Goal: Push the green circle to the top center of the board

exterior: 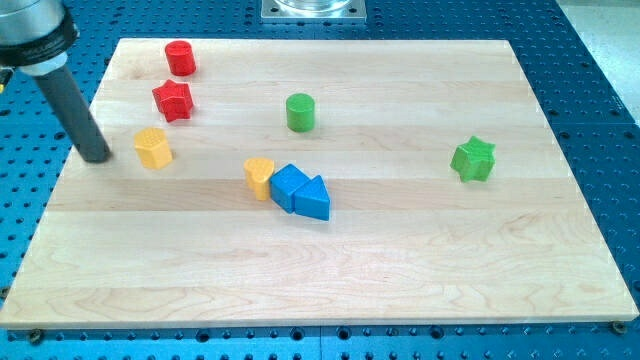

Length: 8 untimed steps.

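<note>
The green circle (300, 111), a short green cylinder, stands on the wooden board (400, 260) a little left of centre in the upper half. My tip (97, 156) rests on the board near its left edge, far to the left of the green circle. The tip is just left of a yellow block (153, 147) and does not touch it.
A red cylinder (180, 57) and a red star (173, 100) stand at the upper left. A yellow heart-like block (259, 177), a blue block (289, 186) and a blue triangle (313, 199) cluster near the centre. A green star (473, 159) sits at the right.
</note>
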### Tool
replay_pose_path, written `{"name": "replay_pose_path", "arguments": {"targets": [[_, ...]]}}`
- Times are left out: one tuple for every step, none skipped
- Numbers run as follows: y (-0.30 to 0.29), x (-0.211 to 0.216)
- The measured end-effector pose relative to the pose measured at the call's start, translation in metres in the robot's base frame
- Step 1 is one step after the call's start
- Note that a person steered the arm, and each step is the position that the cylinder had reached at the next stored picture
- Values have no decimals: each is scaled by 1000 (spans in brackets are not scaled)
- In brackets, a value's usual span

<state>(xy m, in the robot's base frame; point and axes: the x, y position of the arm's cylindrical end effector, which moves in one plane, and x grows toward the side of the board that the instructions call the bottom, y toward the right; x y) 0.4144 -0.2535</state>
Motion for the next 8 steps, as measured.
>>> {"name": "replay_pose_path", "arguments": {"targets": [[76,1],[130,1],[163,8],[138,3],[231,-24],[222,-54],[209,-67],[247,-67]]}}
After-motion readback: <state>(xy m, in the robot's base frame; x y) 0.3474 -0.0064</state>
